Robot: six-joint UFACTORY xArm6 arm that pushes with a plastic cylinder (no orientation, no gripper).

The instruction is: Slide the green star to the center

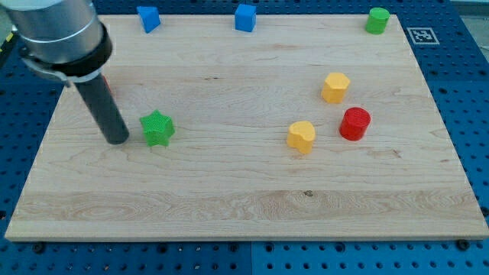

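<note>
The green star (157, 127) is seen at the frame's left-middle, well short of the centre — most of the slide is judged left to do. My tip (118, 139) is set just beside it, on its left; no claw is fitted. The wooden board (229, 198) is ringed by blue pegboard (466, 92).

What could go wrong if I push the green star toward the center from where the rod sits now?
1. My tip sits just to the view's left of the green star and slightly lower; an off-center push could spin the star or let it slip toward the view's top.
2. Overshooting the center could carry it into the yellow heart-shaped block or the red cylinder at the view's right.
</note>
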